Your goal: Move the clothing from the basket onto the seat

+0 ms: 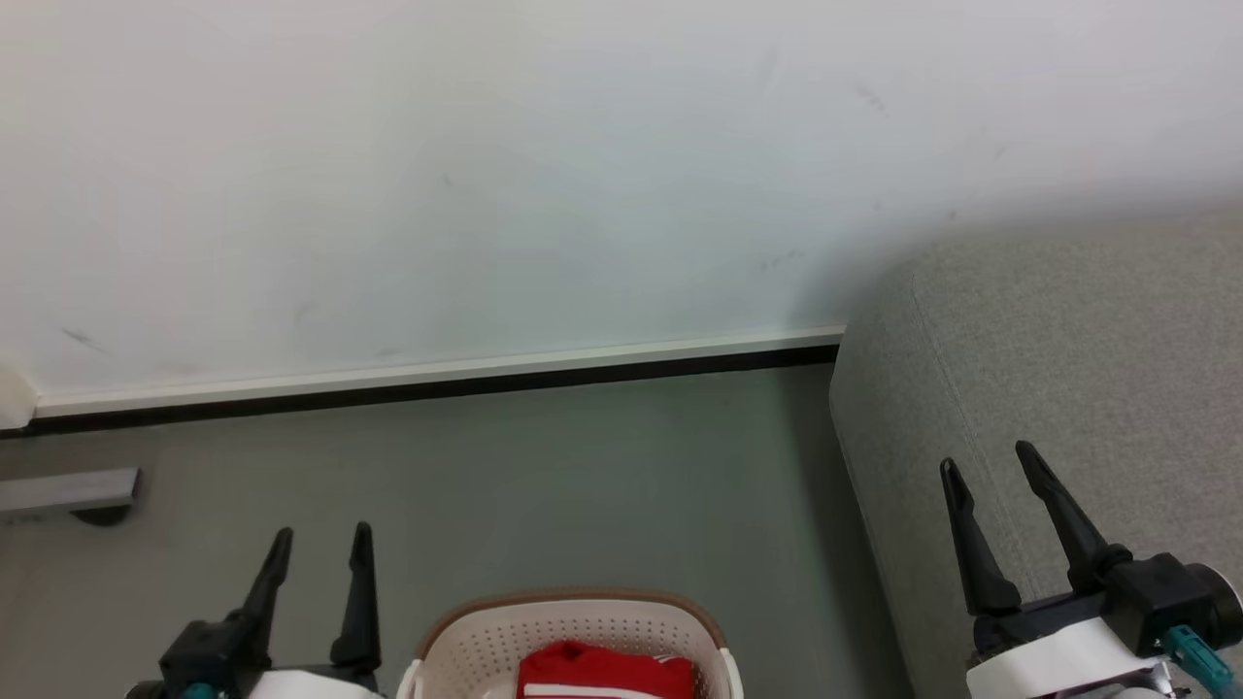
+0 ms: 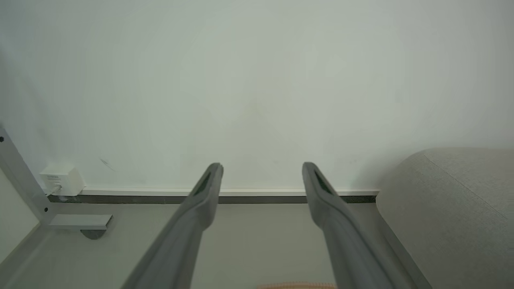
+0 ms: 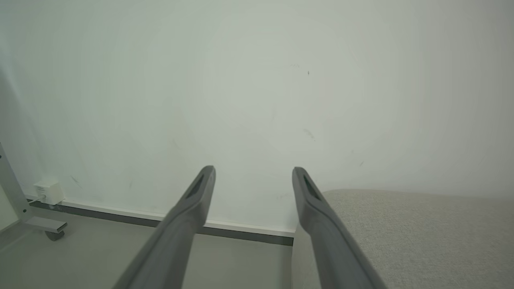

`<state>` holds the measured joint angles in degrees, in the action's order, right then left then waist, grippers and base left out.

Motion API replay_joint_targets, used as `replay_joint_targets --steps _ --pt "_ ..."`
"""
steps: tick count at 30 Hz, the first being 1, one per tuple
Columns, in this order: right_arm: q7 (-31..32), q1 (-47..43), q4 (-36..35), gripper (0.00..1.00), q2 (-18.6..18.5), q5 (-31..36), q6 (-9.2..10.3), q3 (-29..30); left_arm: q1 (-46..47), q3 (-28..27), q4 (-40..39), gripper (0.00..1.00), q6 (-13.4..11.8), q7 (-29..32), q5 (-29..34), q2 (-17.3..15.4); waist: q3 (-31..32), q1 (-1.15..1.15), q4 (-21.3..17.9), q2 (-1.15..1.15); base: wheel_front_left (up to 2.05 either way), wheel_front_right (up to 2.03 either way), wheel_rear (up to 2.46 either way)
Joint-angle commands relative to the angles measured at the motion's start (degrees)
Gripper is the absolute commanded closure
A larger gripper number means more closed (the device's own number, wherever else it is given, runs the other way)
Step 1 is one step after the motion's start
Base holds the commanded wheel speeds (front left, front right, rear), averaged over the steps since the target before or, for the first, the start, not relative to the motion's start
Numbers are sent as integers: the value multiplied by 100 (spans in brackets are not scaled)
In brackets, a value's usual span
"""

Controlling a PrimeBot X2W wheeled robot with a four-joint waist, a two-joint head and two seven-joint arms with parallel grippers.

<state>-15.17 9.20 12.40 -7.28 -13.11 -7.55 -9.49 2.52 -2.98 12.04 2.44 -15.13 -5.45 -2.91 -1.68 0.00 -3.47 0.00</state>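
A pale wall [image 1: 486, 175] backs the grey floor [image 1: 583, 485]. The seat [image 1: 1068, 369] stands along the floor's right edge, reaching the wall. The basket [image 1: 486, 641] sits on the floor left of the seat, well clear of the wall edge (the head view's bottom cuts it off). The clothing [image 1: 602, 670] lies inside it, red with a white stripe. The left gripper [image 1: 322, 532] hovers just left of the basket and the right gripper [image 1: 986, 456] by the seat's left edge. Both stand with jaws spread wide and empty, the clothing lying between the two, touching neither.
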Motion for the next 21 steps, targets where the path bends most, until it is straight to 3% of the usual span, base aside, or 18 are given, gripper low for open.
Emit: replay_joint_targets --steps 1,11,21 --pt "3 76 -48 0 -21 38 12 20 122 6 12 0 24 -4 -121 -24 -136 0 -48 0 0 0 0" --pt "3 476 -288 0 87 74 12 227 651 226 449 0 275 -4 -386 -13 -984 0 -269 0 0 0 0" --pt "4 1028 -687 0 191 -41 12 533 1585 736 1959 0 436 374 -569 -28 -1857 0 -514 0 0 0 0"
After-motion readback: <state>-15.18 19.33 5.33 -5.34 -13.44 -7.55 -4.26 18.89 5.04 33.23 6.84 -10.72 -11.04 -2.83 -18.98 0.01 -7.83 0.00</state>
